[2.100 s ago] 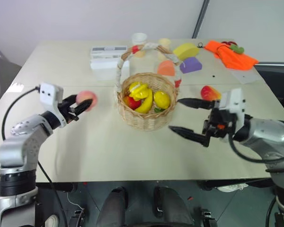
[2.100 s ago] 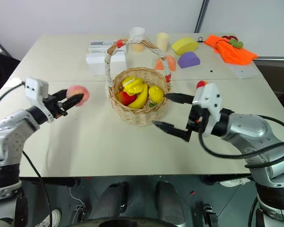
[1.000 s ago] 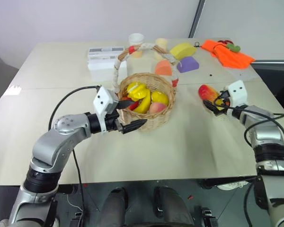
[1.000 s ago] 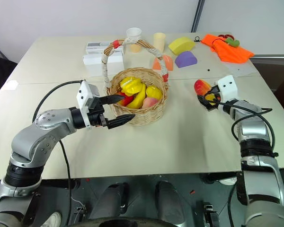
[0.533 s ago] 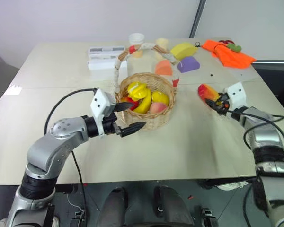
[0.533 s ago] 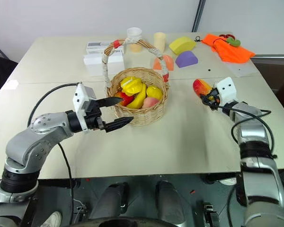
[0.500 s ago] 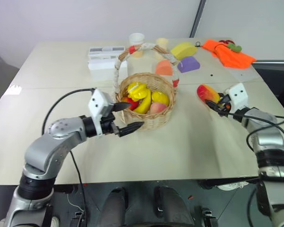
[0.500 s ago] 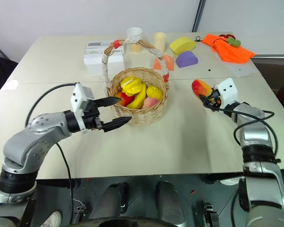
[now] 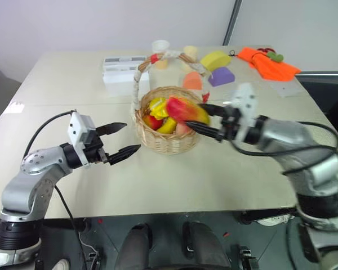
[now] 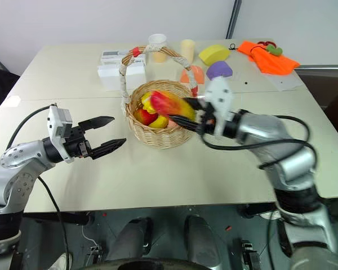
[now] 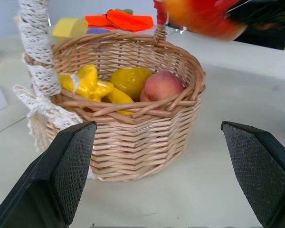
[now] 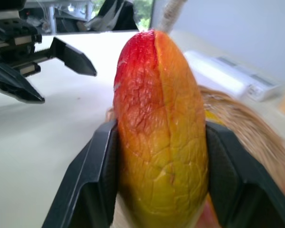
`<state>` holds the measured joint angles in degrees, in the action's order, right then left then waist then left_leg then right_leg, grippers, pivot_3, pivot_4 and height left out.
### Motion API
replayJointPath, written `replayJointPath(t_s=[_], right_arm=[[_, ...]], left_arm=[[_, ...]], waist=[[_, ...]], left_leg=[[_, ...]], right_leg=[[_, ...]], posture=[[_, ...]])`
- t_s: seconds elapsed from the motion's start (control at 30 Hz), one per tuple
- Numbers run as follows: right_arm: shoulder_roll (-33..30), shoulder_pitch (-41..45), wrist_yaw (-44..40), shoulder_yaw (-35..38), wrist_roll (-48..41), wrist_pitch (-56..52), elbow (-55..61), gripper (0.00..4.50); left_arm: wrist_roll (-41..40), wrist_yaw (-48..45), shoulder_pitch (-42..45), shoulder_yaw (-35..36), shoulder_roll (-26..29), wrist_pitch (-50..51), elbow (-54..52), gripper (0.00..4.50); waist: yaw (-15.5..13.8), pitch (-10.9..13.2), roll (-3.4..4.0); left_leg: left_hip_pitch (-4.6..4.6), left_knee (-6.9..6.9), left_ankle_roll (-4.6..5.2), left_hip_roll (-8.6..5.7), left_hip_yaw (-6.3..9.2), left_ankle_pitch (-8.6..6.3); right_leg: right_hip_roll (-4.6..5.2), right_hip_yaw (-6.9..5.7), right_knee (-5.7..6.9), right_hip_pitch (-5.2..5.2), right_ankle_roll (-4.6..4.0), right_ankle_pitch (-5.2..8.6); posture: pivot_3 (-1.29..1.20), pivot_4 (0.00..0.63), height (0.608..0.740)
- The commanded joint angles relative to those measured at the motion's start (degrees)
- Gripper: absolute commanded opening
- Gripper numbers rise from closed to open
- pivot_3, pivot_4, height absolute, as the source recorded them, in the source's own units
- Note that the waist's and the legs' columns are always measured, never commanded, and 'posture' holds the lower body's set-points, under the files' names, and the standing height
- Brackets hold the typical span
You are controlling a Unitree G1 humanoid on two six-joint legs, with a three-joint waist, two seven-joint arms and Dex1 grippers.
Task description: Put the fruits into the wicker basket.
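A pale beige table (image 9: 158,180) stands before a plain light wall. At near left, the left gripper (image 9: 119,140) points level toward the wicker basket (image 9: 166,143), jaws spread wide and empty, apart from the rim. The basket sits mid-table with the peach (image 11: 162,86) inside among yellow toy fruit. The right gripper (image 9: 198,118) reaches in from the right over the basket, its fingers (image 12: 97,166) pinching the mango (image 12: 160,133) above the rim. An orange cloth (image 9: 268,61) lies far right.

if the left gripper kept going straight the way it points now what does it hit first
Most likely the wicker basket: it sits dead ahead between the open left gripper's fingers, side wall facing them, with bare table in between.
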<state>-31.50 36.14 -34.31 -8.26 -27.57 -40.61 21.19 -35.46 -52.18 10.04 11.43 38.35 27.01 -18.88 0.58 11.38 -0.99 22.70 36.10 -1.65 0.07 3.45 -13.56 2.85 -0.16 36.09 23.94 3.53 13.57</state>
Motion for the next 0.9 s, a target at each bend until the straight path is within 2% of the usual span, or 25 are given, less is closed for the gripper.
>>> replayJointPath(t_s=[0.03, 0.07, 0.17, 0.2, 0.37, 0.53, 0.63, 0.73, 0.9], right_arm=[[2.88, 3.95, 4.42, -2.13, 5.20, -1.01, -5.09, 1.90], [3.19, 4.17, 4.24, -2.56, 5.99, -0.50, -5.68, 2.95], [3.10, 3.93, 3.84, -2.48, 7.75, 0.61, -5.50, 4.34], [3.05, 3.81, 3.70, -2.31, 8.18, 0.90, -5.32, 4.45], [-4.28, -6.08, -6.46, 8.71, -0.45, 3.85, 4.01, 4.45], [-8.34, -13.17, -7.74, 15.50, -2.75, 2.43, 3.86, 4.45], [-6.39, -12.02, -3.87, 15.60, -0.43, 3.58, -0.18, 4.45], [-1.87, -7.68, 0.14, 13.70, 1.99, 5.22, -5.99, 4.45], [4.55, -2.13, 2.29, 11.43, 4.81, 8.98, -14.64, 4.45]], left_arm=[[-0.38, 1.01, -0.46, 0.92, 0.14, -0.79, -3.07, 4.50], [-0.48, 1.41, -0.69, 0.93, -0.02, -0.67, -3.57, 4.50], [-0.81, 2.60, -1.30, 1.02, -0.26, -0.27, -4.78, 4.50], [-0.92, 2.88, -1.43, 1.03, -0.26, -0.16, -5.01, 4.50], [-1.58, 4.66, -2.29, 0.66, -1.11, 0.48, -7.01, 4.50], [-1.87, 4.15, -1.55, 0.00, -1.44, 0.38, -6.36, 4.50], [-1.61, 3.75, -0.06, -1.11, -1.67, 0.07, -5.10, 4.50], [-1.46, 3.63, 1.24, -1.86, -2.05, -0.03, -4.36, 4.50], [-1.40, 3.74, 1.48, -2.17, -2.48, 0.06, -4.73, 4.50]], waist=[[-0.10, -0.02, -0.01], [-0.18, -0.02, -0.02], [-0.11, -0.02, -0.01], [0.00, -0.02, -0.01], [-0.33, -0.02, -0.01], [0.27, -0.02, -0.01], [0.37, -0.02, -0.02], [0.49, -0.03, -0.01], [0.36, -0.03, 0.00]], left_leg=[[0.18, 0.00, -0.01, -0.03, 0.01, 0.00], [0.49, 0.06, -0.05, -0.05, 0.02, 0.03], [0.74, 0.03, -0.19, -0.14, 0.02, 0.12], [0.74, 0.03, -0.19, -0.15, 0.00, 0.11], [0.70, 0.05, -0.17, -0.16, 0.04, 0.11], [0.55, 0.12, -0.16, -0.12, -0.03, 0.11], [0.43, 0.12, -0.16, 0.00, -0.08, 0.11], [0.36, 0.13, -0.16, 0.19, -0.11, 0.12], [0.33, 0.06, -0.16, 0.37, -0.11, 0.13]], right_leg=[[0.03, 0.00, 0.01, 0.16, 0.03, 0.01], [0.05, 0.00, 0.07, 0.48, 0.23, -0.10], [0.15, 0.00, 0.05, 0.71, 0.47, -0.25], [0.17, 0.00, 0.04, 0.71, 0.48, -0.25], [0.14, -0.03, 0.03, 0.63, 0.49, -0.23], [0.02, 0.01, 0.06, 0.53, 0.37, -0.21], [-0.15, 0.04, 0.11, 0.51, 0.07, -0.24], [-0.36, 0.04, 0.14, 0.50, -0.08, -0.33], [-0.53, 0.04, 0.19, 0.52, 0.12, -0.44]], posture=[[0.00, 0.150, 0.740], [0.00, 0.150, 0.740], [0.00, 0.150, 0.740], [0.00, 0.150, 0.740], [0.00, 0.150, 0.740], [0.00, 0.150, 0.740], [0.00, 0.150, 0.740], [0.00, 0.150, 0.740], [0.00, 0.150, 0.740]])
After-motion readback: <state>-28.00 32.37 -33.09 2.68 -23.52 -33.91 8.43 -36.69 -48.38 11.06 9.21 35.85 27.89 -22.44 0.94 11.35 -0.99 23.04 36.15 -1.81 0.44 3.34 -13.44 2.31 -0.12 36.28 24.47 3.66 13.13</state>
